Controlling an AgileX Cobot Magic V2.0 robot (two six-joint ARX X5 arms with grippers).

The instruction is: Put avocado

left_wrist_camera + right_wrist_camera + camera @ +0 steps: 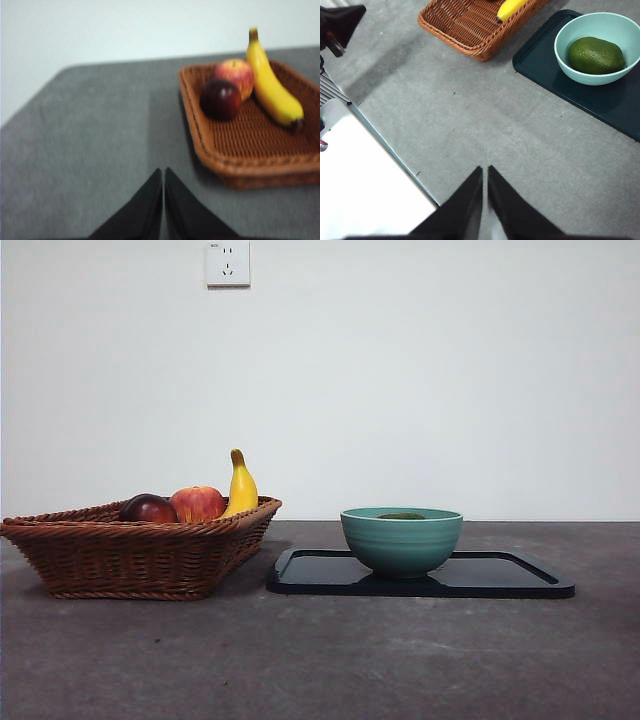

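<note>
1. We keep our right gripper (pixel 485 172) with fingers pressed together, empty, well apart from the avocado (pixel 596 55) resting inside the teal bowl (pixel 570 35).
2. Our left gripper (pixel 163 175) waits likewise pinched, beside the wicker basket (pixel 200 135).

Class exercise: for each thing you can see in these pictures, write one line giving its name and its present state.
avocado: lying in the bowl, held by nothing
bowl: upright on the tray
tray: flat on the table
basket: holds a banana, a red apple and a dark red fruit
left gripper: shut, empty
right gripper: shut, empty
</note>
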